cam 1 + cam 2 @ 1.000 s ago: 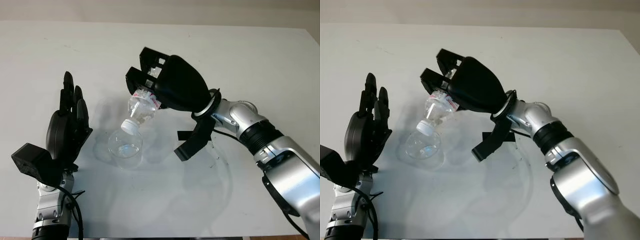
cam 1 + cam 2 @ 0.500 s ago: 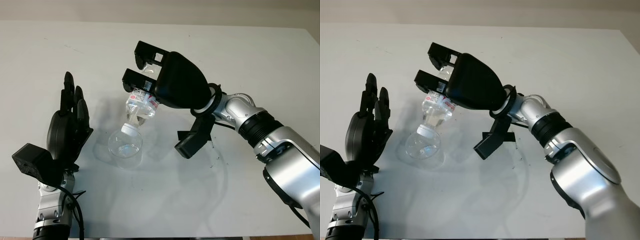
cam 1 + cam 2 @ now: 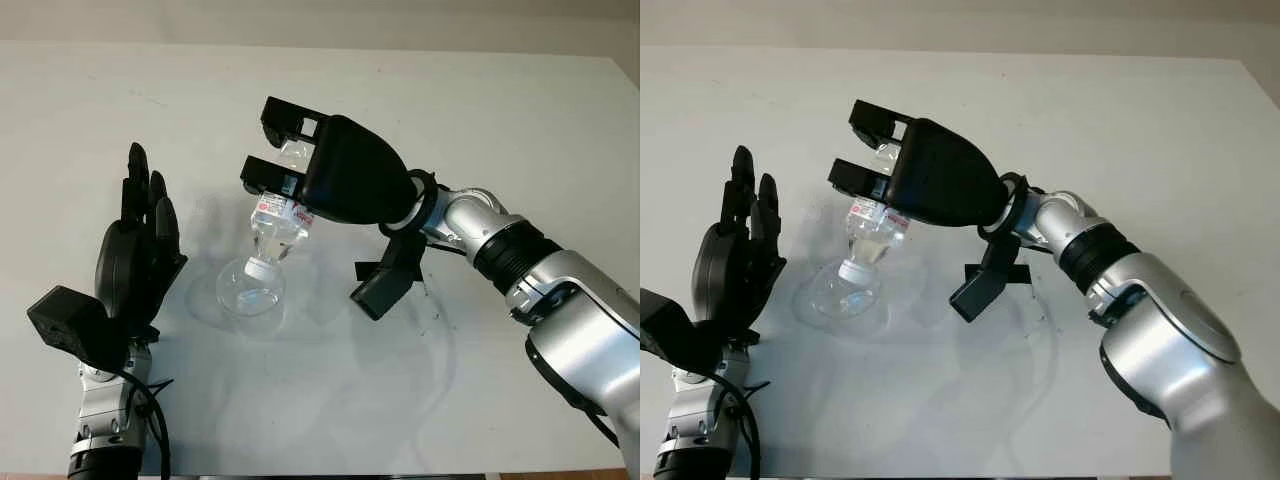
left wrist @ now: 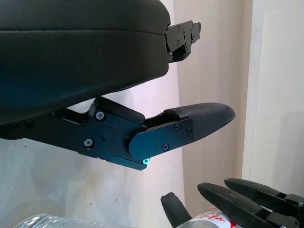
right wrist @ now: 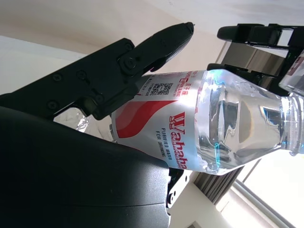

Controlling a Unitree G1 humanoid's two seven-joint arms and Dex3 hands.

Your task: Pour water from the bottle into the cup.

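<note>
My right hand (image 3: 300,175) is shut on a clear water bottle (image 3: 277,221) with a red-and-white label (image 5: 156,121). The bottle is tipped steeply, neck down, its white-capped mouth (image 3: 260,268) just over the rim of a clear plastic cup (image 3: 249,292) that stands on the white table (image 3: 480,110). My left hand (image 3: 135,260) is open, held upright to the left of the cup and apart from it. In the left wrist view the left hand's fingers (image 4: 190,126) reach across, with the bottle's label and the right hand's fingers (image 4: 247,202) beyond.
The right forearm (image 3: 520,270) stretches in from the bottom right, low over the table. A black camera sits on the right wrist close to the tabletop, right of the cup.
The right hand has rotated and lifted the bottle's base, tipping it slightly more, still slanted. Its mouth has moved down onto the cup's opening. The left hand stayed put.
</note>
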